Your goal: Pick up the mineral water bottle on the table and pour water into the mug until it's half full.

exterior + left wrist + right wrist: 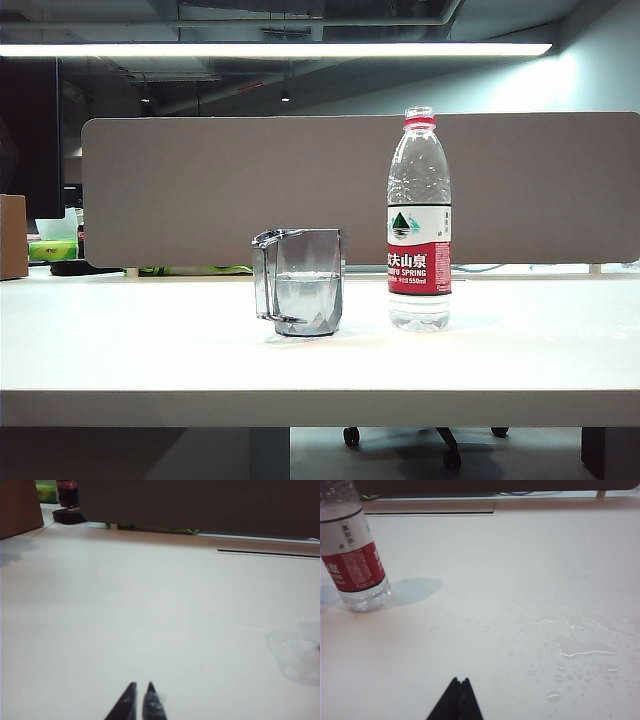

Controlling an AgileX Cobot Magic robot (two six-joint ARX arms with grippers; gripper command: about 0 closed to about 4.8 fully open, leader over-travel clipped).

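Bottle first: your mineral water bottle (419, 225) stands upright on the white counter (130, 350), uncapped, red ring at the neck, water showing only near its base. Just beside it, toward the left of the exterior view and not touching, sits the smoky-grey mug (300, 281), handle turned away from the bottle, with water (305, 292) up to about mid-height. Neither arm appears in the exterior view.

Your right hand (460, 681) hangs low over the counter with its dark fingertips pressed together, pinching nothing. In its wrist view the bottle stands well apart from the fingertips, its shadow lying on the counter beside it. A patch of spilled droplets and thin streaks (580, 650) glistens on the surface at the far side from the bottle.

Your left hand (141, 686) is also low over bare counter, tips nearly touching, only a sliver between them, holding nothing. A grey partition panel (250, 180) runs behind the counter, and a brown box (13, 236) sits at its far left end.
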